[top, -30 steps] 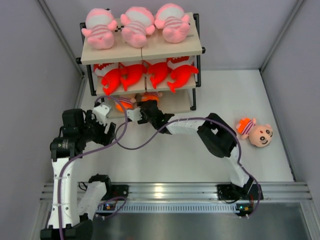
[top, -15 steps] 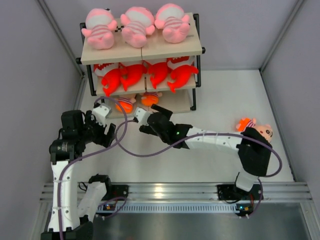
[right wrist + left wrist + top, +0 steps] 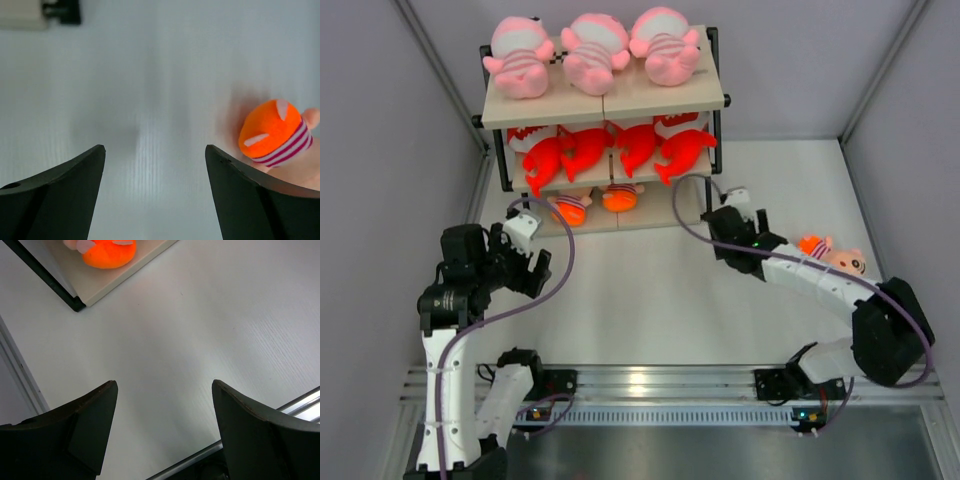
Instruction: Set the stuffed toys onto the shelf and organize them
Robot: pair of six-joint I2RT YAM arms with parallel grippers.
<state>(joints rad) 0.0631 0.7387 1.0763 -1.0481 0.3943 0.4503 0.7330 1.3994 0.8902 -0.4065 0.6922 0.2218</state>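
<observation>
**Both grippers wide and empty; one boy doll off the shelf**

The shelf (image 3: pixel 650 98) stands at the far side of the table (image 3: pixel 650 300). We count three pink babies (image 3: pixel 592 50) in a row on its top board. Four red sharks (image 3: pixel 585 150) lie side by side on the middle board. Two boy dolls (image 3: pixel 570 210) sit on the left half of the bottom board, orange shorts towards us.

A third doll, the loose boy doll (image 3: pixel 832 262), lies on the table right of the shelf and well apart from it. It is just beside the right arm's forearm. From the right wrist we see its orange shorts, striped shirt and part of its head, at the right edge of that view.

The right gripper (image 3: pixel 725 208) hangs near the shelf's front right leg. Its jaws are spread wide with nothing between them, and its wrist view shows bare table in the gap. It is not touching the loose boy doll.

The left gripper (image 3: pixel 538 250) sits in front of the shelf's left end, jaws likewise wide and empty. Its wrist view shows table between the fingers, with the corner of the bottom board and one orange doll at the top left.
</observation>
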